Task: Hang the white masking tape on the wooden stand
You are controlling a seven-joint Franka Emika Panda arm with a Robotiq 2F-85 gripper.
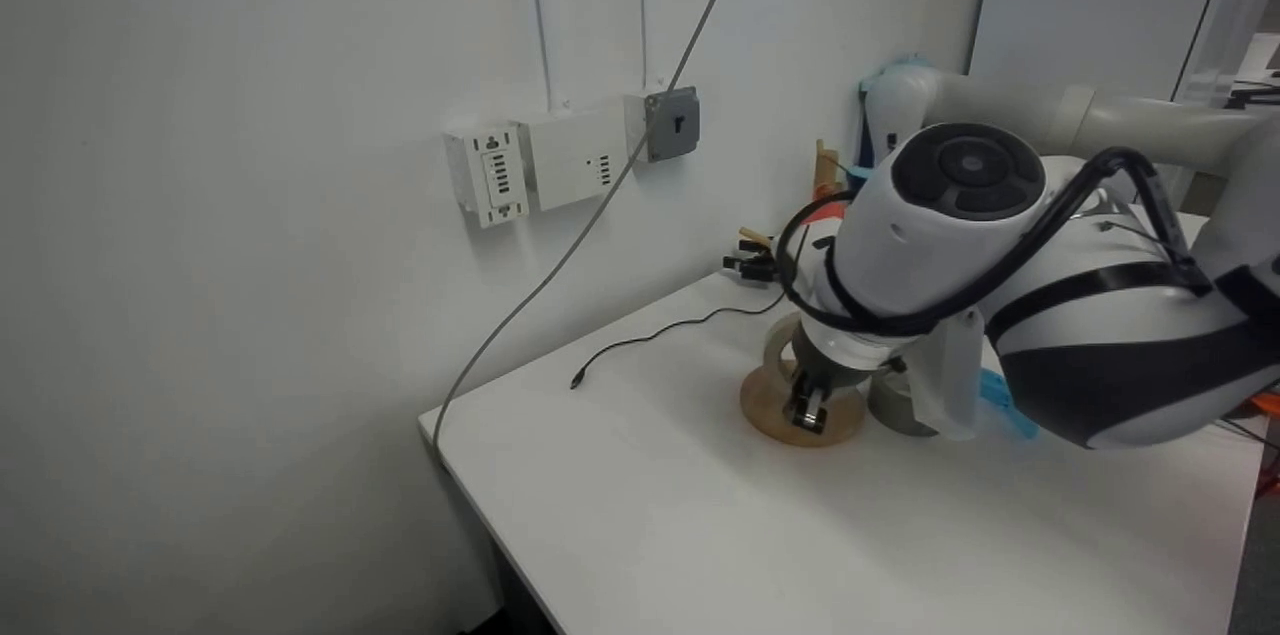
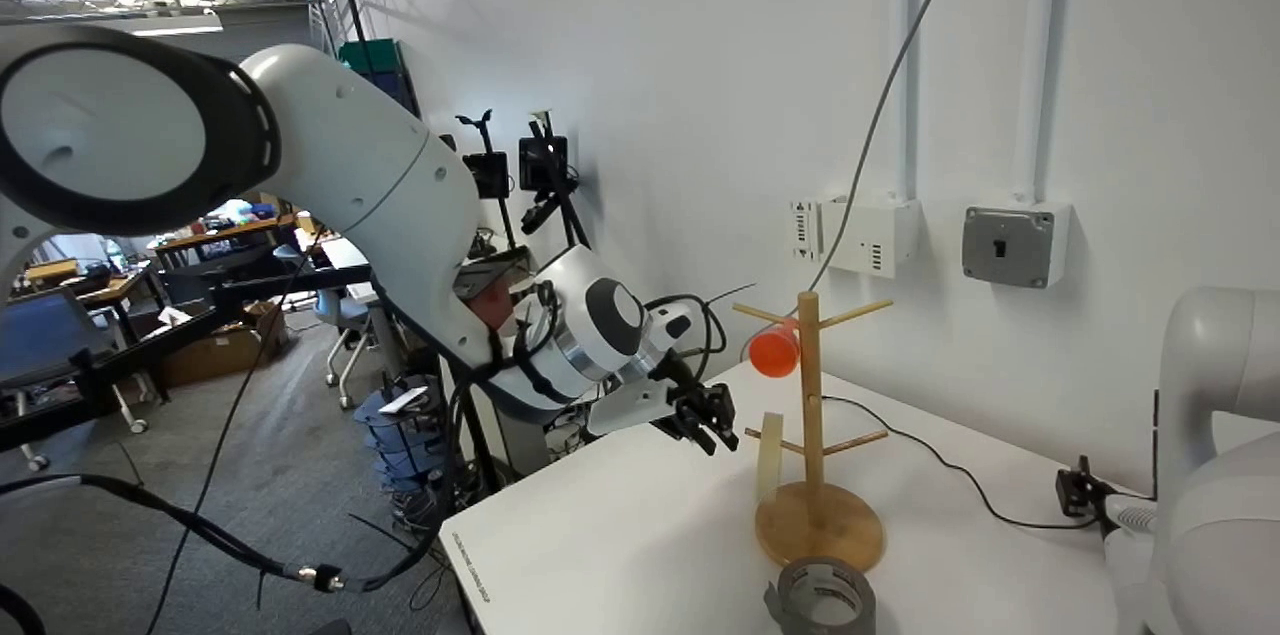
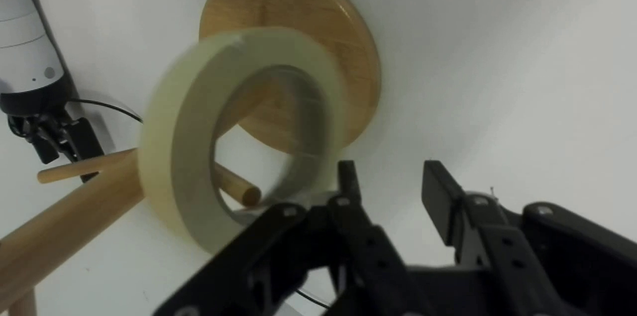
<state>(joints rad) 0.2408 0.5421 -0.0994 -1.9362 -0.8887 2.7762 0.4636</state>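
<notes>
Though near the white masking tape (image 2: pixel 768 467), the claw (image 3: pixel 390 171) clear of it, partway spread and empty.

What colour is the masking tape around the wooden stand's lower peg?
Pale, creamy yellow. The masking tape shows best in the wrist view.

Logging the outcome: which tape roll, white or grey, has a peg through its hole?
The white tape: a lower peg of the stand passes through its hole. The grey tape sits on the table, off the stand.
</notes>
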